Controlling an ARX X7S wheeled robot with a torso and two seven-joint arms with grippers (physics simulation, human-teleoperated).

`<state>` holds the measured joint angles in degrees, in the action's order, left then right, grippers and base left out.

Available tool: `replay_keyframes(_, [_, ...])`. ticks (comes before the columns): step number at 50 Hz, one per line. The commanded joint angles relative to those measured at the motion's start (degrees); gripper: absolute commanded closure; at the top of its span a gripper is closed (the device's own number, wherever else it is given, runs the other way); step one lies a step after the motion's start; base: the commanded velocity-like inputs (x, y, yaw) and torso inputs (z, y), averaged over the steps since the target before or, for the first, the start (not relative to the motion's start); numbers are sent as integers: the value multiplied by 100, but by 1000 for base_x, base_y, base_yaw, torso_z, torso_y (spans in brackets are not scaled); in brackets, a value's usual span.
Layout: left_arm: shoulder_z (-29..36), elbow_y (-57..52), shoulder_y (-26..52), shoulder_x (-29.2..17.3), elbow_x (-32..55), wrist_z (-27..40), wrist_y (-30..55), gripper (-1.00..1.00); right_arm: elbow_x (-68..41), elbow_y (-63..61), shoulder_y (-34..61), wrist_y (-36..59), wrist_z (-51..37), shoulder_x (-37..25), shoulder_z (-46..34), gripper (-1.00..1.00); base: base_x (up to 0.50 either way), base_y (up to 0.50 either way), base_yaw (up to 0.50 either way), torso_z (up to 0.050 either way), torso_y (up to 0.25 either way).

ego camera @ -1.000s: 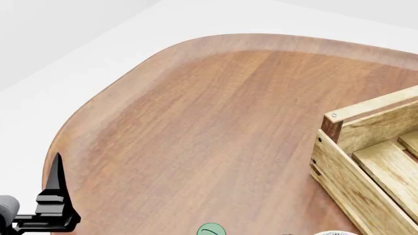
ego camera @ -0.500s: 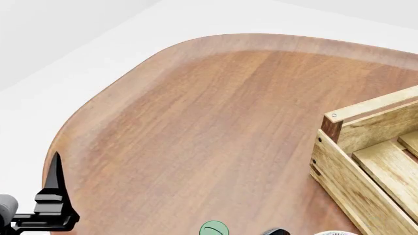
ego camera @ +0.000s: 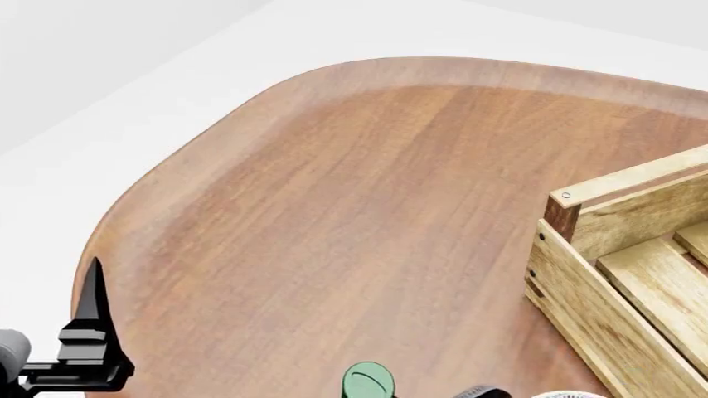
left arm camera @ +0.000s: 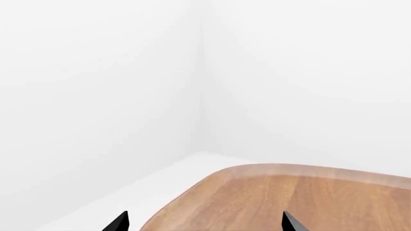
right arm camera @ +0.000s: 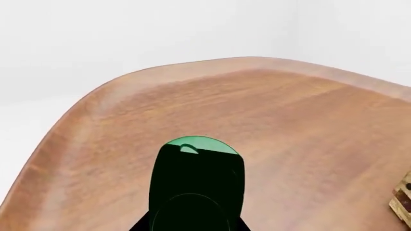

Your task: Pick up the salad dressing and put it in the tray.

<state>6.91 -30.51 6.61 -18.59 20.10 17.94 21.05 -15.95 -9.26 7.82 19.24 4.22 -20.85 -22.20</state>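
Two pincers: my right pincer [right arm camera: 192,211] is clamped on the salad dressing [right arm camera: 199,166]; my left pincer [left arm camera: 202,222] stands apart, empty.

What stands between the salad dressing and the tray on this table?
Nothing visible. In the head view, only bare wooden table lies between the salad dressing's green cap and the tray. A white rim at the bottom edge sits near the route, mostly out of frame.
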Motion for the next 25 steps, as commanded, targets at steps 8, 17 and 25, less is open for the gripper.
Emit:
replay_keyframes(8, [19,22,-12,-25,20,32,-42,-100,-178,-938,-141,101,-333,-139,428,100,0,0,0,0,0])
replay_keyframes(17, [41,16,-17,-40,23,49,-45,-100,-182,-1335,-168,154,-576,-224,647,100,0,0,0,0,1])
replay_keyframes(25, [47,17,-18,-50,31,66,-59,-100,-266,-1619,-152,226,-747,-316,913,100,0,0,0,0,0])
